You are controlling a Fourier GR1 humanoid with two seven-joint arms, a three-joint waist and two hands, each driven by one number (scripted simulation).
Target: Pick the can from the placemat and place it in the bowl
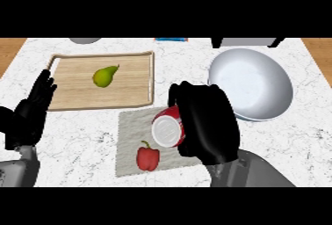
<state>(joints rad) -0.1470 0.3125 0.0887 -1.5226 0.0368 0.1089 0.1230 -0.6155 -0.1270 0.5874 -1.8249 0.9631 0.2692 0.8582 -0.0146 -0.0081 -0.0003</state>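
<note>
Right hand (206, 125) curled round the tilted can (170, 127) above the placemat (133, 127), grasp seemingly done, carry to the bowl (253, 83) at two o'clock left.

I see a white marbled counter (77, 132) with grey veins filling my view. Brown wooden floor (9, 50) shows past its far corners. Light falls evenly.
</note>
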